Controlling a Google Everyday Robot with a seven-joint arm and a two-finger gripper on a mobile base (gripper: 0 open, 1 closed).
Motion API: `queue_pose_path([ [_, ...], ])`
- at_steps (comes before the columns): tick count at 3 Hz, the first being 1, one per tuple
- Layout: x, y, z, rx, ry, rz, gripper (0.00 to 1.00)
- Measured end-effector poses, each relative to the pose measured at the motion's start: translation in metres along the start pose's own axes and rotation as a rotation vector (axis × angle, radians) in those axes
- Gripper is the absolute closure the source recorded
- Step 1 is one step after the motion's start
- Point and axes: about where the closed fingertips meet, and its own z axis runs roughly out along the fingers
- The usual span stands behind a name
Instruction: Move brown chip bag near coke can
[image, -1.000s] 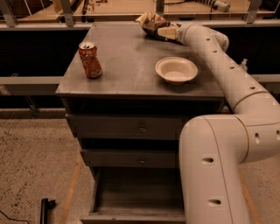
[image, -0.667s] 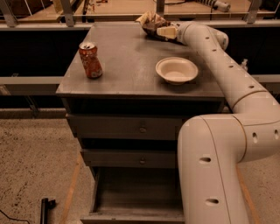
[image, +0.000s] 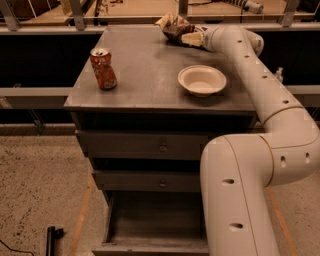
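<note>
The brown chip bag is crumpled, dark brown with cream ends, and lies at the far right back of the grey cabinet top. My gripper is at the bag's right end, at the tip of the white arm that reaches over the top from the right. The coke can is red-orange with a silver top and stands upright near the front left of the cabinet top, far from the bag.
A round white bowl sits on the right side of the top, between bag and front edge, left of the arm. The cabinet's bottom drawer is pulled open. A railing runs behind the cabinet.
The view shows no clear shift of the bag, can or bowl. The arm stays at the bag.
</note>
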Motion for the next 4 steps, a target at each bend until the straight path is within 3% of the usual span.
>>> queue_pose_path([
  [1,0.006,0.0025,-0.0005,-0.031,0.024,0.01,0.41],
  [2,0.0098,0.0075,-0.0024,-0.07,0.041,0.015,0.72],
  [3,0.0119,0.0106,-0.0027,-0.086,0.051,0.014,0.95],
  [4,0.0126,0.012,-0.0044,-0.088,0.069,0.0,1.0],
])
